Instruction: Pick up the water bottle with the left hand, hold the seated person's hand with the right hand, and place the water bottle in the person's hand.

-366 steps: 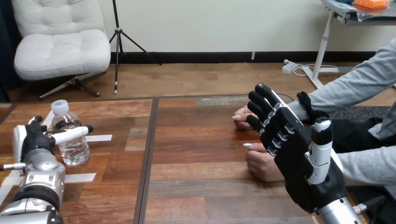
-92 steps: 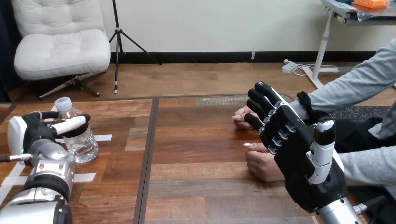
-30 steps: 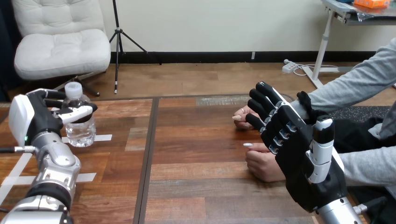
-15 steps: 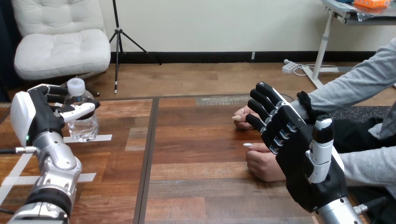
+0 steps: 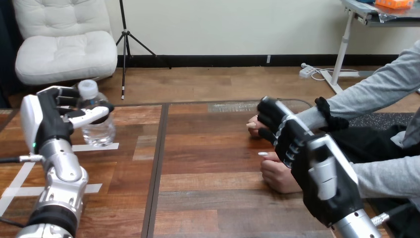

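Our left hand (image 5: 47, 119) is clamped round the water bottle (image 5: 99, 130), thumb across its front. In the last second it has carried the bottle up off the table (image 5: 208, 163) and toward the middle, so the pick-up looks done and the carry begun. Our right hand (image 5: 317, 173) has rolled back-upward over the person's farther hand (image 5: 253, 128) and the person's nearer hand (image 5: 276, 174); we cannot tell whether it grips either. The bottle hangs above the table's left side, well apart from the person. Its long axis runs near vertical, with the cap (image 5: 87, 88) up and leaning slightly to the view's left.
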Controlling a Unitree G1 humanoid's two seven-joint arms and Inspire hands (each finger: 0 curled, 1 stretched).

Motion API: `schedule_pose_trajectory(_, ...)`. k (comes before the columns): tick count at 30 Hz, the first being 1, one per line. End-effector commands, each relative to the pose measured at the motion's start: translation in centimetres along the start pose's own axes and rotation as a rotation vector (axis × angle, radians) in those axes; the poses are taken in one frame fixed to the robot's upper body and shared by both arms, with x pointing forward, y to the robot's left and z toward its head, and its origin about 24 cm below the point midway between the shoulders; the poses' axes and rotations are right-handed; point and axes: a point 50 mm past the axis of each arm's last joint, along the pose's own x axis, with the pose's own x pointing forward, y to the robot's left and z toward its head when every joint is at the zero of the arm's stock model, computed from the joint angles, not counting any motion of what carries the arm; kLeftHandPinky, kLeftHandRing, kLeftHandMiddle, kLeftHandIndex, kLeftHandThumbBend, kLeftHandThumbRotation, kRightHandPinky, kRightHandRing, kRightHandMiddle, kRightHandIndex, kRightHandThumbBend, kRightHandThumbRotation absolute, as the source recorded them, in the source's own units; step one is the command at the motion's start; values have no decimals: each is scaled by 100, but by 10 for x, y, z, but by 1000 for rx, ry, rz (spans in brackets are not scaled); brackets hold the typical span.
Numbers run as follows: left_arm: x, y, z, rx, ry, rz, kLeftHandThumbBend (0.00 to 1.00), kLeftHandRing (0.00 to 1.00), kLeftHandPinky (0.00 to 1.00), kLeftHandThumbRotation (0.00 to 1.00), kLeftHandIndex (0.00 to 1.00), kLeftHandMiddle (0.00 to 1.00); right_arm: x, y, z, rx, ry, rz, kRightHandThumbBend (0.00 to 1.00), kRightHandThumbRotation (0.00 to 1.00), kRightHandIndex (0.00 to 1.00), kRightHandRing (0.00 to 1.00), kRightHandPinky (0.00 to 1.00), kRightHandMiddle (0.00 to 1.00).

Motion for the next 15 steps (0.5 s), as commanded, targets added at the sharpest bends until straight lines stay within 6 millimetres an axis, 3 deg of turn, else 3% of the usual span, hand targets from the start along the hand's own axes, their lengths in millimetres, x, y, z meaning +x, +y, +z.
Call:
schedule_pose_trajectory(1,6,1,37,-65,-127,9,83,44,37,0,48,49,20,-16,13,-172,-75,20,96,100,92,96,97,95)
schedule_pose_trajectory(15,-5,0,45,-114,-129,-33,84,43,36,0,47,48,32,-41,14,-425,-73,18,100,91,88,90,86,90)
